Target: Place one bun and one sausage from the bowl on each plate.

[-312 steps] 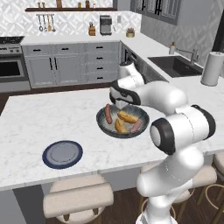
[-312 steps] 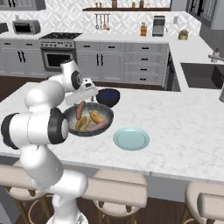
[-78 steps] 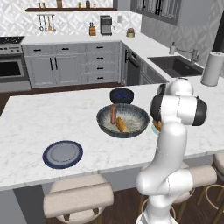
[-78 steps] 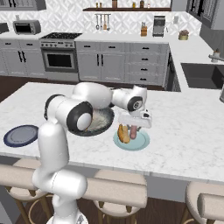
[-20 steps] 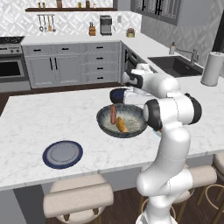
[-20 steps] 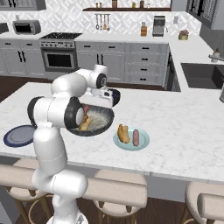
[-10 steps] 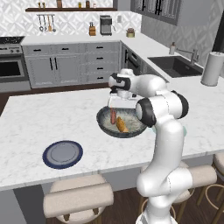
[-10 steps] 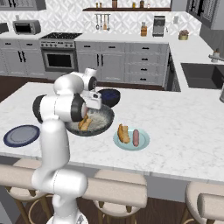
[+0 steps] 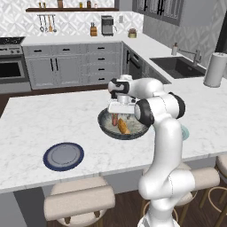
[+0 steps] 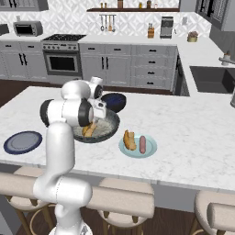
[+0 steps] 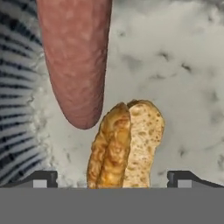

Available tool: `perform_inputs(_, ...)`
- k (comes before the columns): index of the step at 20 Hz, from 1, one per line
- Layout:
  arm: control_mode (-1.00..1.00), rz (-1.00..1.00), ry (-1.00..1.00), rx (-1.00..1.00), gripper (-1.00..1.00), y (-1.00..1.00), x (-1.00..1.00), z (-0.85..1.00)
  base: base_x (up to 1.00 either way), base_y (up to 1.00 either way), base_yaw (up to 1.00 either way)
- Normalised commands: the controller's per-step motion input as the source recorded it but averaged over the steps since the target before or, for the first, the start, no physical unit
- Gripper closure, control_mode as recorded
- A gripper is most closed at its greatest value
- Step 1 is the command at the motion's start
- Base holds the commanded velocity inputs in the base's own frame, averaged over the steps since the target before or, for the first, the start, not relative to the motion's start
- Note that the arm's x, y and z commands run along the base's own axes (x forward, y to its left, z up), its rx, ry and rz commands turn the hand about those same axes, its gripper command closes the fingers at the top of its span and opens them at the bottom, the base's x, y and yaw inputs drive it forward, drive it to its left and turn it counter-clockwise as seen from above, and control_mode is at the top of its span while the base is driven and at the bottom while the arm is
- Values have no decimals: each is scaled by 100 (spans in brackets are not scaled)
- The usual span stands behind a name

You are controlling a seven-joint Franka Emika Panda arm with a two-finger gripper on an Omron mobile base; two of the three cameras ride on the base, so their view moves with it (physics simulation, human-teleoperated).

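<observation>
The wide dark grey bowl (image 9: 104, 125) (image 10: 111, 125) sits mid-counter and holds a sausage (image 9: 115, 119) (image 11: 75, 57) and a bun (image 9: 123, 127) (image 11: 127, 144). My gripper (image 9: 119, 109) (image 10: 97, 115) (image 11: 112, 179) hangs low over the bowl, open, its fingertips (image 11: 41, 178) standing on either side of the bun's near end. The pale teal plate (image 10: 149, 150) to the bowl's right carries a bun (image 10: 129, 140) and a sausage (image 10: 142, 144). The navy plate (image 9: 64, 156) (image 10: 23, 142) lies bare at the counter's left front.
A smaller dark blue bowl (image 10: 114, 101) stands just behind the grey bowl. The sink (image 9: 177, 66) and a paper towel roll (image 9: 214, 69) are at the far right. Stools (image 9: 77, 201) line the counter's front edge.
The hand has swung from the bowl's right side to over its middle and come down toward the bun and sausage. The teal plate's bun and sausage have been moved there from the bowl.
</observation>
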Motion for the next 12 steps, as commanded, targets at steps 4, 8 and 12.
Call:
perform_inputs(4, -100, 0, 0, 0, -100, 0, -21, -45, 0, 0, 0)
perform_inputs(8, -100, 0, -3, 0, -100, 2, -17, -10, 0, 0, 0)
perform_inputs(12, -100, 0, -7, 0, -100, 1, -30, -1, 0, 0, 0)
